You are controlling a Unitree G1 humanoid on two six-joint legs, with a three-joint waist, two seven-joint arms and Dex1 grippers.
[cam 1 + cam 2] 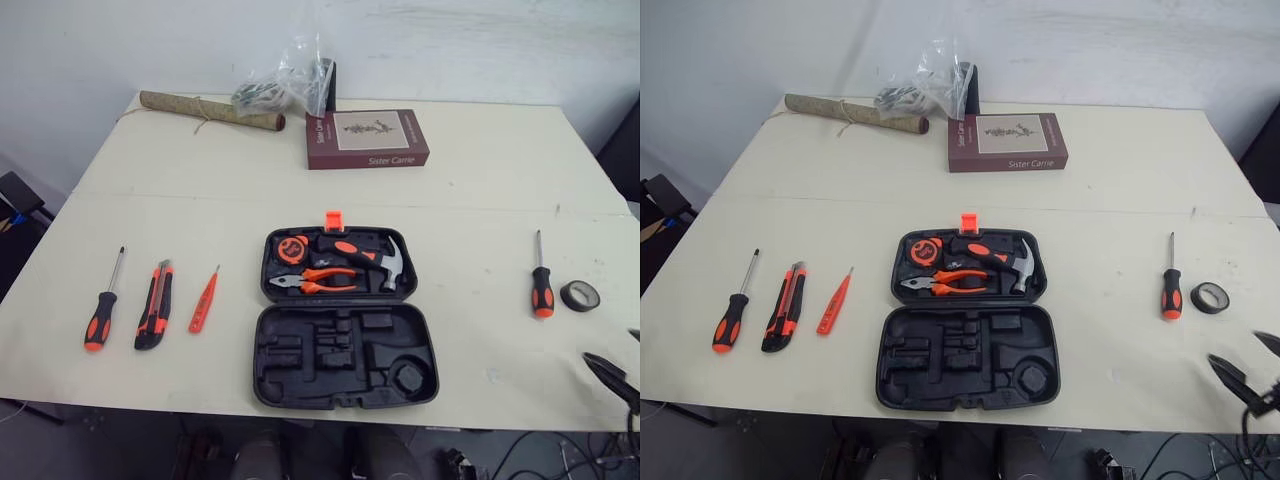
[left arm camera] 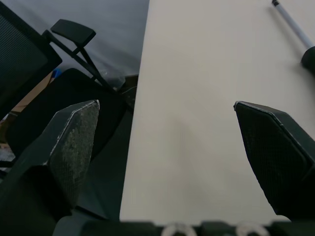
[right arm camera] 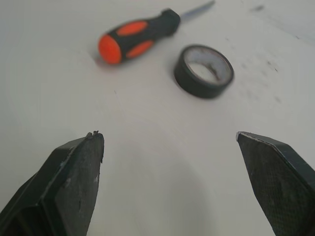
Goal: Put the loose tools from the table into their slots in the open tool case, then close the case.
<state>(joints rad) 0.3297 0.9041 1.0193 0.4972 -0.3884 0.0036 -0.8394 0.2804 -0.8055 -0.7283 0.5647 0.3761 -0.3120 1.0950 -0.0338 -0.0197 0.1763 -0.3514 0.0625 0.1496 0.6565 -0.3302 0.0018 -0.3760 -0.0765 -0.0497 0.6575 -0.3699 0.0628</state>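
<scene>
While open, tool case (image 1: pixel 345 396): hammer (image 1: pixel 365 253), pliers (image 1: pixel 315 281), tape measure (image 1: pixel 289 247)

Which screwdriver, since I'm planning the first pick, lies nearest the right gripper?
The screwdriver beside the black tape roll, right of the tool case; the other screwdriver lies far left by the utility knife.

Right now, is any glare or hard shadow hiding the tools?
Left eye view: even, soft light; the case casts barely any shadow, and the bag shows glints. Right wrist view: only soft shadows around the tape, nothing hidden. Left wrist view: a faint shadow on the table between the jaws.
</scene>
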